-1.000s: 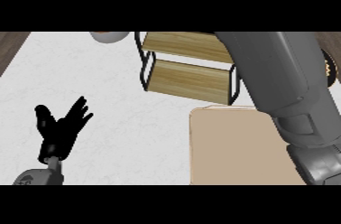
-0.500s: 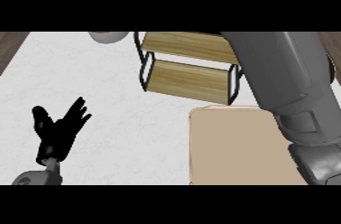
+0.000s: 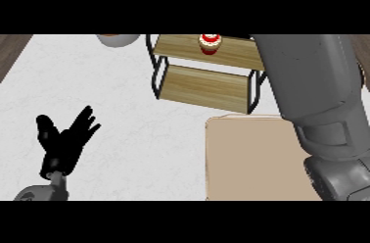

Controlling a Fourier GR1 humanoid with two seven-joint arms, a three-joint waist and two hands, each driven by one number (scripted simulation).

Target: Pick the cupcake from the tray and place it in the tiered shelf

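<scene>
The red-and-white cupcake (image 3: 209,42) sits on the black-framed wooden tiered shelf (image 3: 204,83) at twelve o'clock; the beige rectangular tray (image 3: 249,158) lies at five. The left hand (image 3: 63,137) rests open at eight; the right hand is hidden.

Left hand (image 3: 63,139) rests open, fingers up; right forearm (image 3: 318,105) extends forward.

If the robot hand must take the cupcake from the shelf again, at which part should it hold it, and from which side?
Probably by the sides of its lower part, coming from above. The cupcake stands upright on the top board of the tiered shelf, with nothing over it. The shelf's black posts stand at the board's corners, so a sideways approach looks less free.
</scene>
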